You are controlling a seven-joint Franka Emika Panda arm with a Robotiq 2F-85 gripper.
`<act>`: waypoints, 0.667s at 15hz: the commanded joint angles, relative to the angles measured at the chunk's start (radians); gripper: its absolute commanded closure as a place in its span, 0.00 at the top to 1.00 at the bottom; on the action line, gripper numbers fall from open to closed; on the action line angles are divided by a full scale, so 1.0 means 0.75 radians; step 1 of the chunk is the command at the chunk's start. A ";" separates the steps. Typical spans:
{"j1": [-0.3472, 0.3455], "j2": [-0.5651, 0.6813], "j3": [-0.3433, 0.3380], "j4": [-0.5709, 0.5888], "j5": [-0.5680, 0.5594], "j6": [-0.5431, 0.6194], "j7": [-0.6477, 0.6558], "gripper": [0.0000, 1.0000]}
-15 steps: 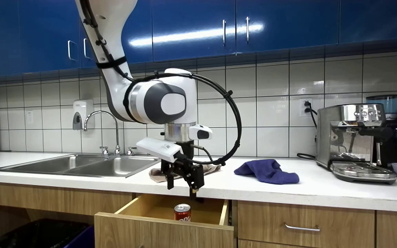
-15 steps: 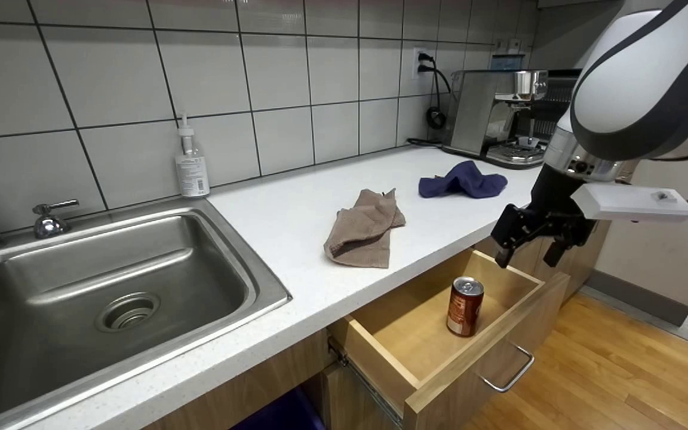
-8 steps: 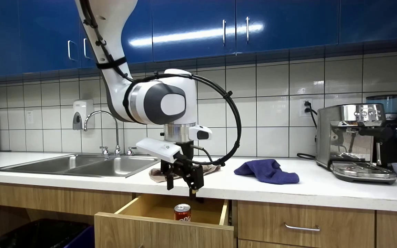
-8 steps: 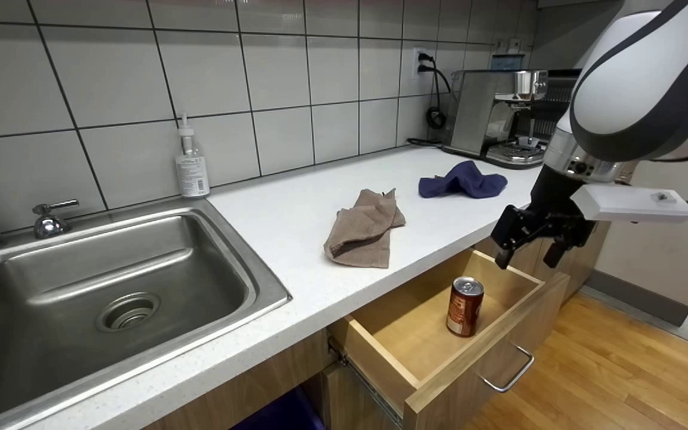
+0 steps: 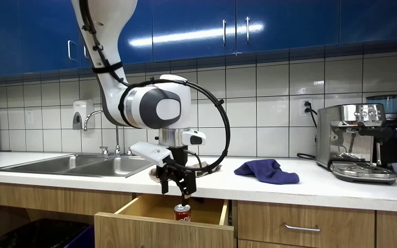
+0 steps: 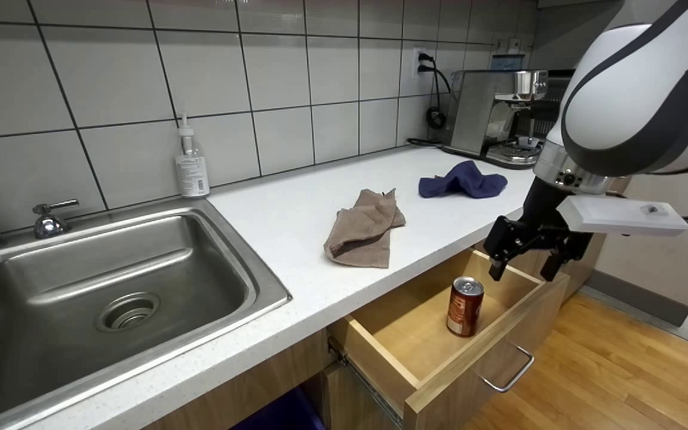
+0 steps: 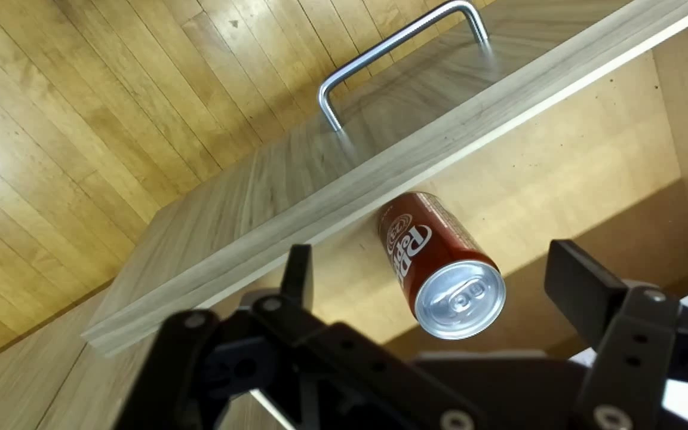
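Beneath the long white countertop (image 6: 296, 233), a rectangular pale-wood drawer (image 6: 481, 340) stands pulled out. Above it hangs the black two-fingered gripper (image 6: 522, 273), fingers (image 7: 583, 289) spread wide apart. Inside the drawer, a red, silver-topped cylindrical metal can (image 6: 464, 309) stands upright.

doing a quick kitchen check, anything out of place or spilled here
The soda can stands upright in the open drawer, an unusual place for a drink. The brown cloth and purple cloth lie crumpled on the counter. No spill shows.
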 commanded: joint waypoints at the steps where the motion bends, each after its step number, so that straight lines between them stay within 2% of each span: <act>1: 0.032 0.017 -0.009 0.006 -0.032 -0.021 0.133 1.00; 5: 0.057 0.042 -0.002 0.010 -0.012 -0.026 0.210 1.00; 10: 0.080 0.036 0.014 -0.010 -0.002 -0.022 0.149 1.00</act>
